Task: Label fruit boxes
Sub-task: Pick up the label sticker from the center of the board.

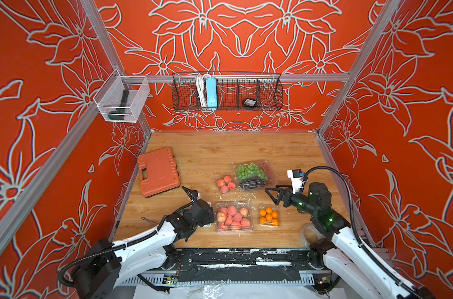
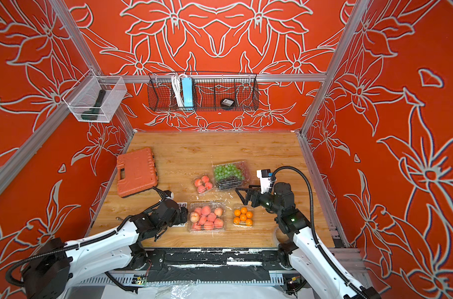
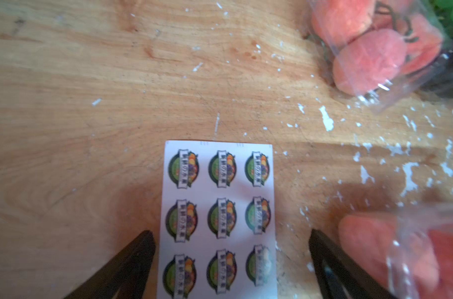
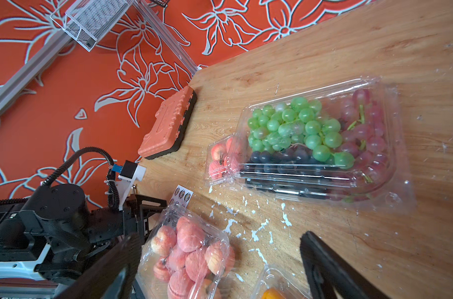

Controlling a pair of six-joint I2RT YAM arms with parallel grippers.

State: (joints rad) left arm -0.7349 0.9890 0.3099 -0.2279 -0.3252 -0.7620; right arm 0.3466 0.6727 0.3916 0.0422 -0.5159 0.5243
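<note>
Only left wrist view shows sticker sheet (image 3: pixel 217 194) clearly, under wide-spread left tool (image 3: pixel 230 232); right tool (image 4: pixel 220 235) likewise spread, holding nothing.

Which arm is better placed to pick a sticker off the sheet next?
Left. The left claw hangs open directly over the sticker sheet, a finger on each side. The right claw, also open, is by the grape box, away from the sheet.
</note>
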